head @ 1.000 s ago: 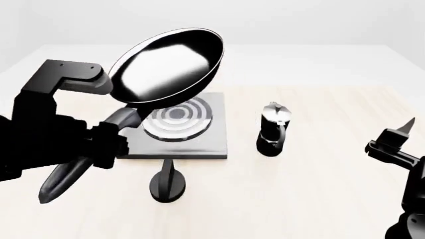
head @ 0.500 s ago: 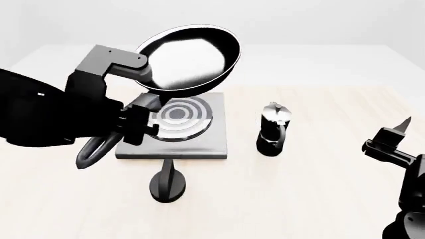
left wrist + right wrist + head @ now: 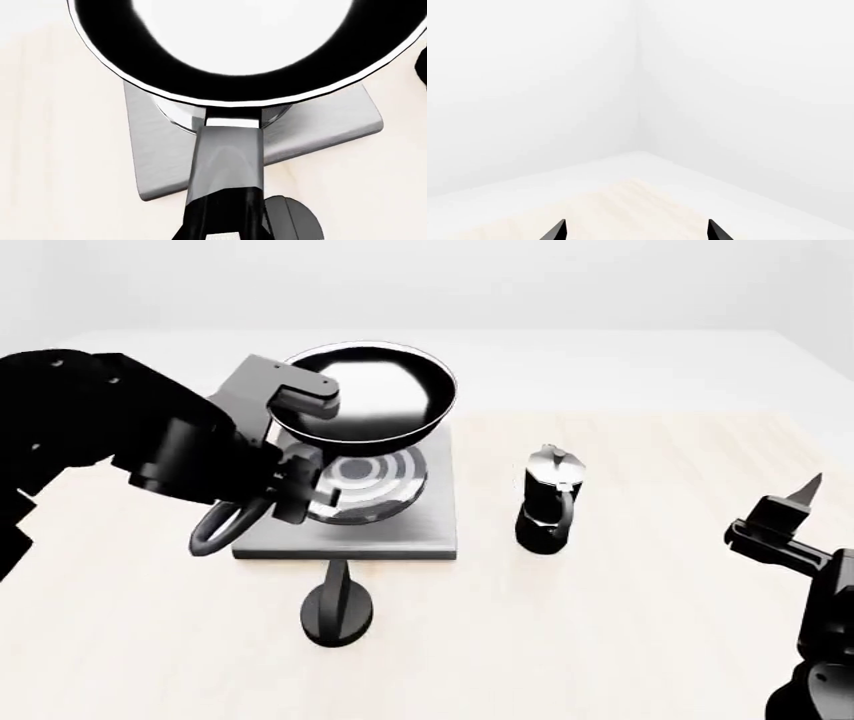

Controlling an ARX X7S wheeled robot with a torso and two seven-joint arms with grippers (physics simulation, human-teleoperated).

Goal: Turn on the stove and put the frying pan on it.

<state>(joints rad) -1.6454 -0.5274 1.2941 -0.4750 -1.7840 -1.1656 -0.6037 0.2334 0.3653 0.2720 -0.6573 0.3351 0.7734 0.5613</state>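
The frying pan sat in the upper centre of the head view, raised over the back part of the stove and overlapping its ringed burner. We could not tell whether the pan touched the burner. Its handle ran down and left into the left gripper, whose jaws were clamped on it. In the left wrist view the pan filled the top of the frame, the handle crossed the grey slab, and the knob showed at the bottom edge. In the head view the knob stood below the slab, and a moka pot stood right of it on the table. We saw the right gripper at the far right, well apart; its fingertips stood spread, holding nothing.
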